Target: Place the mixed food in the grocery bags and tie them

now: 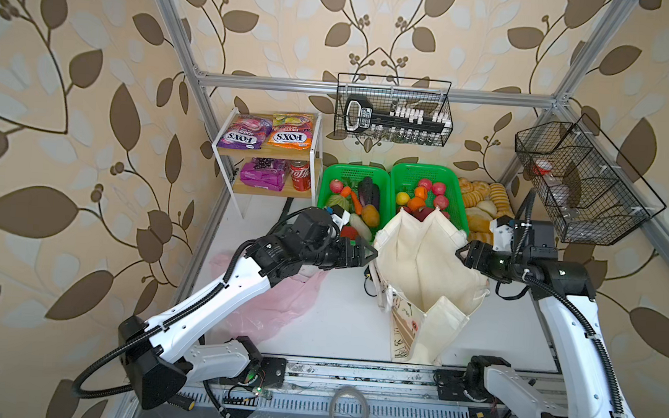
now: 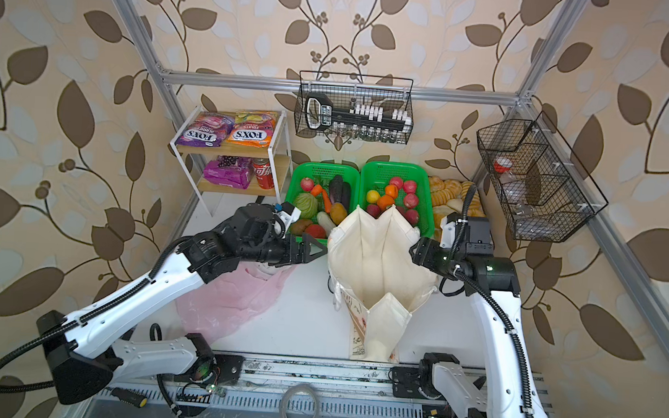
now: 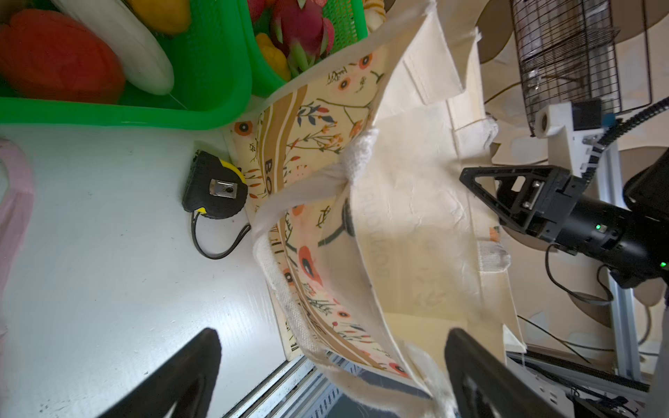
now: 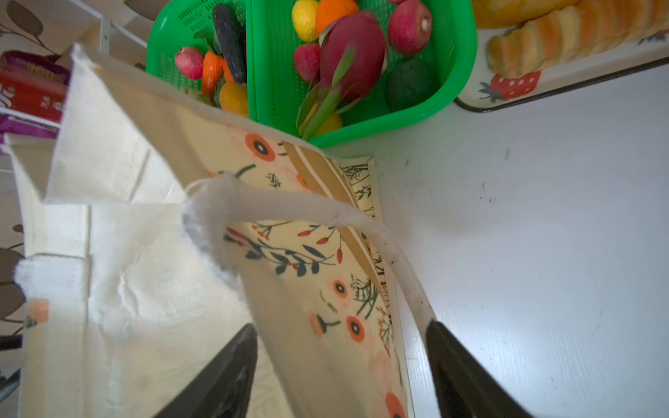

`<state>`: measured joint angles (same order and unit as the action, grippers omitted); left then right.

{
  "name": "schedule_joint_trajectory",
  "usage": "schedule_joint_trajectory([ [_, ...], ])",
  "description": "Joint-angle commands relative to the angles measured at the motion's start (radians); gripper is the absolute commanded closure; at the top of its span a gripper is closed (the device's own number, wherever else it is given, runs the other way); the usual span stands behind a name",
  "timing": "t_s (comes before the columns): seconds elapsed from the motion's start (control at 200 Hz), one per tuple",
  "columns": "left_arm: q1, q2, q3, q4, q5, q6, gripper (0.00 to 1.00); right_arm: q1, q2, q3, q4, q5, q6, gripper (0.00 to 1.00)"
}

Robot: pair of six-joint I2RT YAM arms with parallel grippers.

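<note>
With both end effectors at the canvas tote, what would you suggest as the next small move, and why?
Probably close the right end effector on the tote wall: in the right wrist view that wall hangs between its open fingers, unpinched. The left end effector is open too, and the tote looks empty in both top views, so pinning the mouth open should come first.

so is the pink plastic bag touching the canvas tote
Apart. Both top views show a strip of bare white table between the pink plastic bag and the canvas tote.
</note>
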<state>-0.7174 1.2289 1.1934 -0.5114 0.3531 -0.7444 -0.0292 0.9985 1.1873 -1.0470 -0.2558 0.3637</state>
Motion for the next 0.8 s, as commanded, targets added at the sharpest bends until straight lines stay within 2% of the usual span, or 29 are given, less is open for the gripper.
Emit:
schedule_joint_trajectory([
  [0.0, -0.019, 0.078, 0.085, 0.01, -0.066, 0.009, 0.12, -0.005, -0.002, -0.02, 0.047, -0.035, -0.02, 0.49],
  [0.065, -0.019, 0.129, 0.132, -0.008, -0.085, 0.034, 0.25, -0.005, -0.008, -0.035, 0.098, -0.021, 0.011, 0.64],
  [0.105, -0.019, 0.158, 0.157, -0.011, -0.088, 0.047, 0.35, -0.005, -0.017, -0.046, 0.135, -0.019, 0.039, 0.69],
  [0.27, -0.019, 0.267, 0.244, -0.001, -0.153, 0.067, 0.69, 0.006, -0.055, -0.11, 0.291, -0.009, 0.156, 0.82],
  [0.33, -0.019, 0.293, 0.277, 0.003, -0.165, 0.085, 0.79, 0.008, -0.063, -0.131, 0.335, 0.004, 0.177, 0.85],
  [0.365, -0.019, 0.306, 0.294, 0.008, -0.172, 0.091, 0.81, 0.008, -0.067, -0.144, 0.359, 0.006, 0.186, 0.85],
  [0.495, -0.016, 0.336, 0.336, 0.008, -0.22, 0.114, 0.81, 0.008, -0.08, -0.19, 0.424, -0.001, 0.207, 0.87],
  [0.6, -0.014, 0.334, 0.352, -0.02, -0.231, 0.134, 0.75, 0.007, -0.084, -0.193, 0.404, 0.002, 0.187, 0.78],
  [0.63, -0.014, 0.328, 0.348, -0.025, -0.223, 0.147, 0.7, 0.004, -0.087, -0.189, 0.394, -0.006, 0.18, 0.71],
  [0.7, -0.014, 0.3, 0.346, -0.038, -0.179, 0.187, 0.4, -0.001, -0.097, -0.174, 0.367, -0.03, 0.152, 0.52],
  [0.795, -0.016, 0.219, 0.302, -0.012, -0.188, 0.235, 0.27, -0.004, -0.128, -0.149, 0.335, -0.014, 0.114, 0.36],
])
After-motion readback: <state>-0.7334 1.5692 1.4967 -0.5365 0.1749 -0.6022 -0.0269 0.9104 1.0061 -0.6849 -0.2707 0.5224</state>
